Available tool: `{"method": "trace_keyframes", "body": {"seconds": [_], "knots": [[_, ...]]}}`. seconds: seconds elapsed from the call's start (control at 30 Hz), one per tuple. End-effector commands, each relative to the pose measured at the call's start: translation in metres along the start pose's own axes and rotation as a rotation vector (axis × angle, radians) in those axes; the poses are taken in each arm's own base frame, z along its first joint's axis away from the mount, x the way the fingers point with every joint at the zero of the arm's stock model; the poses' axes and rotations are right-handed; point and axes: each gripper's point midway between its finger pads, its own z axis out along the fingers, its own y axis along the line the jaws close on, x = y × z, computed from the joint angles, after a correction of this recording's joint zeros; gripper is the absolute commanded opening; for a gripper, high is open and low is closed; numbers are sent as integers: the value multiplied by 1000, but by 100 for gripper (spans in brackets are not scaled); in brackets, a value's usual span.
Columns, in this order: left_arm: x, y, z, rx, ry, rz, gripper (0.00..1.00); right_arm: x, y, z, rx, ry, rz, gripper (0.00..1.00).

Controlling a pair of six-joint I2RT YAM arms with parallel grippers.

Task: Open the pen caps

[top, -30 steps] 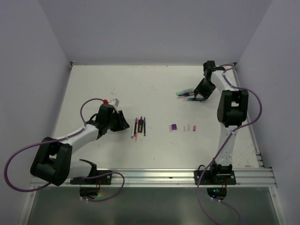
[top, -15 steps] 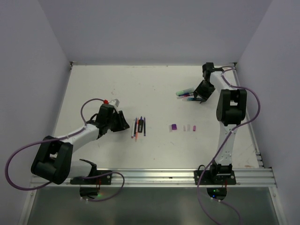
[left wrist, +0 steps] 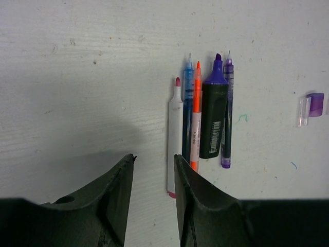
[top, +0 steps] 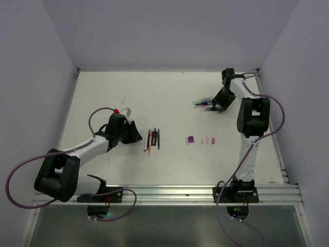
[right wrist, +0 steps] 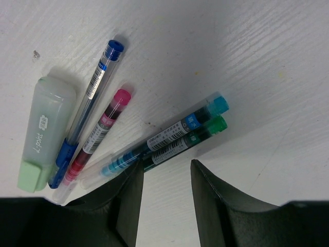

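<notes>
Five uncapped pens (top: 153, 139) lie side by side at mid-table: a white marker (left wrist: 175, 149), a blue pen (left wrist: 188, 103), an orange pen (left wrist: 196, 118), a dark highlighter (left wrist: 214, 118) and a purple pen (left wrist: 227, 113). To their right lie loose pen caps: purple (top: 190, 139), whitish (top: 205, 140) and pink (top: 212, 140). My left gripper (left wrist: 154, 159) stands open just left of that row, holding nothing. At the back right lie capped pens (top: 203, 103): a pale green highlighter (right wrist: 43, 134), then blue (right wrist: 90, 103), pink (right wrist: 100, 134), teal (right wrist: 164, 136) and green (right wrist: 190, 139) pens. My right gripper (right wrist: 167, 165) is open beside the green pen's end.
The white table (top: 169, 98) is walled at the back and on both sides. A metal rail (top: 169, 194) runs along its near edge by the arm bases. A purple cap (left wrist: 315, 104) and a clear cap (left wrist: 303, 111) show at the right edge of the left wrist view.
The right arm's elbow has shifted slightly left. Both grippers stay open at the same width and the pens have not moved.
</notes>
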Motion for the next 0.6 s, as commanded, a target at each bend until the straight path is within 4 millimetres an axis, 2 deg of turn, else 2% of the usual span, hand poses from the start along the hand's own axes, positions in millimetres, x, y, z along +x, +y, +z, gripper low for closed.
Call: {"method": "trace_keyframes", "body": {"seconds": [0.0, 0.3, 0.53, 0.57], "knots": [[-8, -6, 1, 17, -17, 20, 40, -7, 3, -5, -1, -28, 19, 45], [-7, -7, 2, 24, -8, 33, 40, -2, -4, 3, 45, -10, 32, 45], [-4, -5, 2, 24, -3, 36, 40, 11, -26, 5, 133, -10, -17, 42], [-2, -4, 3, 23, 2, 35, 40, 18, -33, 8, 149, 4, -18, 41]]}}
